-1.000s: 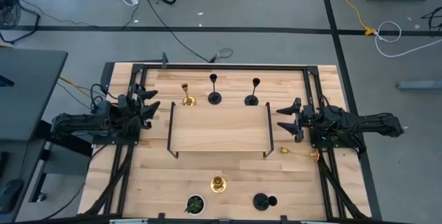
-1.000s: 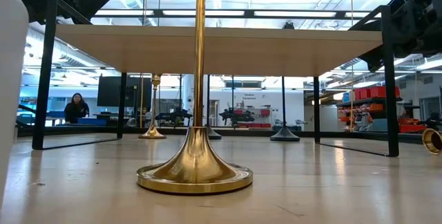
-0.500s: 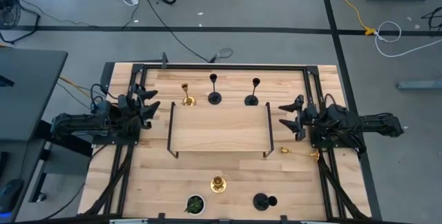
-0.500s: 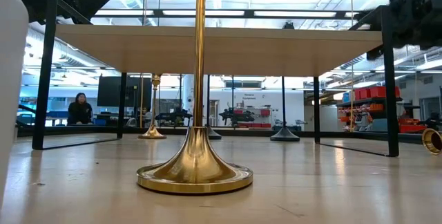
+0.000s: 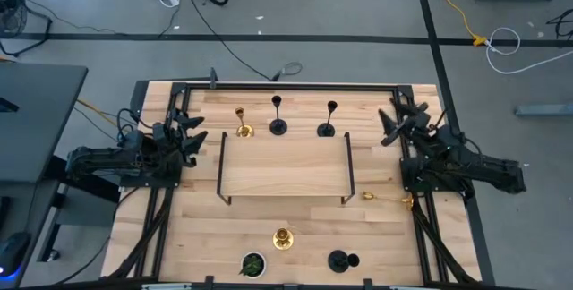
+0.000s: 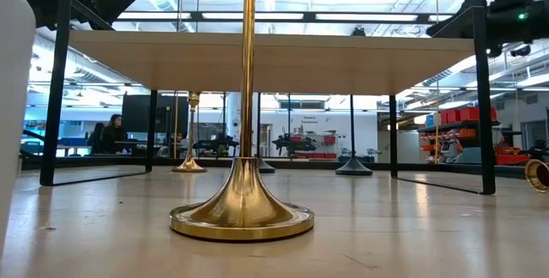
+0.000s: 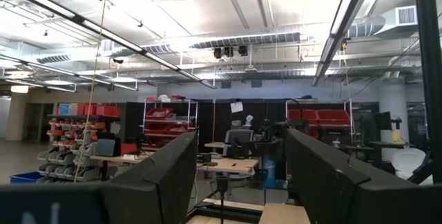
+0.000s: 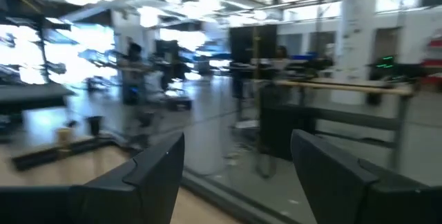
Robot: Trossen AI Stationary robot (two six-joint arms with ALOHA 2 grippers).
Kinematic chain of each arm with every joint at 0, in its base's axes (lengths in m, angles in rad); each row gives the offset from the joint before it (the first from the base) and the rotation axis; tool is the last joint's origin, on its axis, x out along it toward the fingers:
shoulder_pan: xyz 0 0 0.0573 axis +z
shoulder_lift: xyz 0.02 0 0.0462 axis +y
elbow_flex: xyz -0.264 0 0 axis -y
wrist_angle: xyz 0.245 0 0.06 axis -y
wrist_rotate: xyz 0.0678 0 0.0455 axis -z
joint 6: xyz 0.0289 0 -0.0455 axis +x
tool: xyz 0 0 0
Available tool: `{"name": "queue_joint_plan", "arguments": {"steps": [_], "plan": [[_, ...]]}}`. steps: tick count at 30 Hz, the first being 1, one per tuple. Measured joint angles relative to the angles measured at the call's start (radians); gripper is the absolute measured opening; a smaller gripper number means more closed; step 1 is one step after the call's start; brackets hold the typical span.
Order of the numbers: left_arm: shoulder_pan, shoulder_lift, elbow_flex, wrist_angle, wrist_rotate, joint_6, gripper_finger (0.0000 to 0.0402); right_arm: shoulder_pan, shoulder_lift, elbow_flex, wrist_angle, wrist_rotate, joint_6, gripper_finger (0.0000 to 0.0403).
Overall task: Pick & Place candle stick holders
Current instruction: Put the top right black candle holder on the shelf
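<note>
Three candle stick holders stand upright on their bases along the far side: a gold one (image 5: 242, 122) and two black ones (image 5: 278, 116) (image 5: 328, 120). Another gold one (image 5: 283, 237) stands near the front and also shows in the low view (image 6: 244, 209). A black one (image 5: 339, 260) is at the front edge. A gold one (image 5: 387, 198) lies on its side at the right. My left gripper (image 5: 193, 138) is open and empty left of the raised shelf. My right gripper (image 5: 398, 118) is open and empty at the shelf's far right.
A raised wooden shelf (image 5: 285, 165) on thin black legs stands mid-table. A small white round pot with green inside (image 5: 252, 263) sits at the front edge. A black frame (image 5: 286, 86) runs along the table's far edge. A person (image 6: 111, 132) is in the room behind.
My right gripper has swung from beside the shelf's right end toward the table's far edge and turned to point that way, staying open. My left gripper has kept still. No holder has moved.
</note>
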Motion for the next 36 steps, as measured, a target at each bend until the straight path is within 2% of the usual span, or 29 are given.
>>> {"name": "queue_joint_plan", "arguments": {"steps": [5, 9, 11, 15, 18, 21, 22, 25, 32, 36], "plan": [[0.000, 0.000, 0.000, 0.000, -0.001, 0.000, 0.0222, -0.168, 0.035, 0.014, 0.022, -0.108, -0.013, 0.0265], [0.000, 0.000, 0.000, 0.000, -0.008, 0.001, 0.0222, -0.337, 0.153, -0.017, 0.038, -0.177, 0.000, 0.0265], [0.000, 0.000, 0.000, 0.001, -0.008, 0.001, 0.0222, -0.428, 0.229, -0.017, 0.119, -0.233, 0.003, 0.0265], [0.000, 0.000, 0.000, 0.011, -0.008, 0.001, 0.0222, -0.612, 0.385, 0.000, 0.351, -0.472, 0.006, 0.0265], [0.000, 0.000, 0.000, 0.008, -0.008, 0.002, 0.0222, -0.752, 0.533, 0.036, 0.372, -0.586, 0.011, 0.0265], [0.000, 0.001, 0.000, 0.005, -0.009, 0.012, 0.0222, -0.830, 0.680, 0.068, 0.387, -0.761, 0.034, 0.0265], [0.000, 0.001, 0.000, 0.010, -0.010, 0.016, 0.0222, -0.852, 0.728, 0.073, 0.399, -0.789, 0.036, 0.0265], [0.000, 0.001, 0.000, 0.015, -0.015, 0.022, 0.0222, -0.879, 0.840, 0.074, 0.423, -0.844, 0.084, 0.0265], [0.000, 0.001, 0.000, 0.022, -0.016, 0.026, 0.0222, -0.810, 0.938, 0.074, 0.516, -1.224, 0.214, 0.0265], [0.000, 0.001, 0.000, 0.027, -0.016, 0.026, 0.0222, -0.762, 0.941, 0.074, 0.565, -1.290, 0.281, 0.0265]]}}
